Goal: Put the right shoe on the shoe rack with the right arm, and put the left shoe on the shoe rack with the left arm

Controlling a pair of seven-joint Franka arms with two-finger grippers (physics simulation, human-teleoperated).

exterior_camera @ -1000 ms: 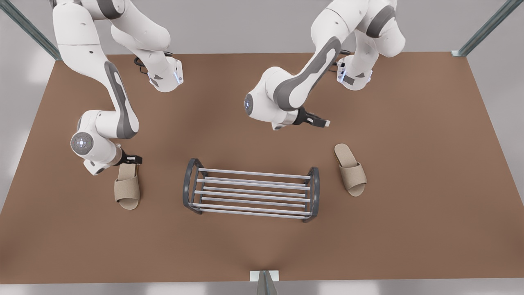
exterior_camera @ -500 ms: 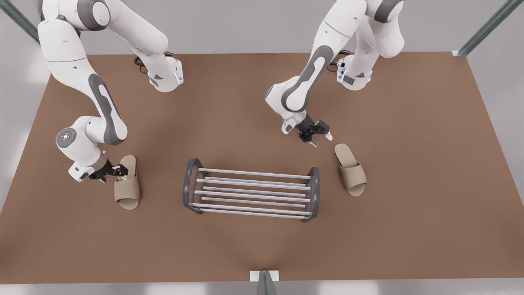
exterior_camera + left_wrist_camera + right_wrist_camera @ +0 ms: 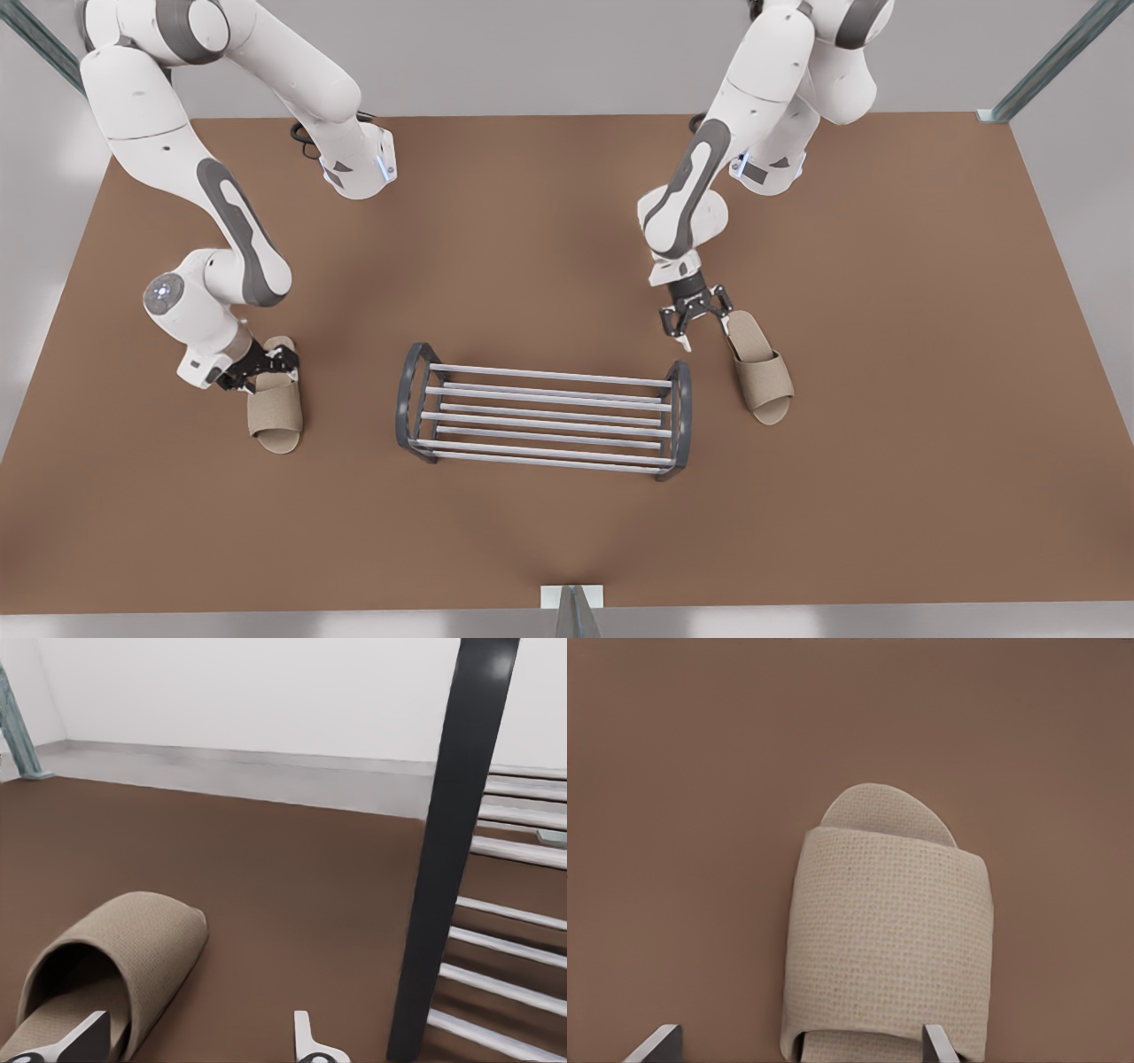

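Note:
The shoe rack (image 3: 545, 412) stands mid-table. On the front view's left lies the right shoe (image 3: 275, 412), a beige slipper. My right gripper (image 3: 261, 365) hangs open over its heel end, and in the right wrist view its fingertips (image 3: 935, 1041) flank the slipper (image 3: 890, 930). The left shoe (image 3: 762, 372) lies at the front view's right. My left gripper (image 3: 695, 323) is open, low between that shoe's heel and the rack's end frame. The left wrist view shows the slipper (image 3: 133, 939) by one fingertip (image 3: 80, 1036) and the rack frame (image 3: 452, 859) close by.
The brown table (image 3: 886, 496) has open floor in front of the rack and beyond both slippers. Both arm bases (image 3: 354, 164) stand at the back edge. Metal posts (image 3: 1054, 62) rise at the back corners, and a bracket (image 3: 571, 598) sits at the front edge.
Both grippers have dropped toward the table. The right gripper came over its slipper's heel. The left gripper swung toward the front view's right and down, ending beside its slipper's heel.

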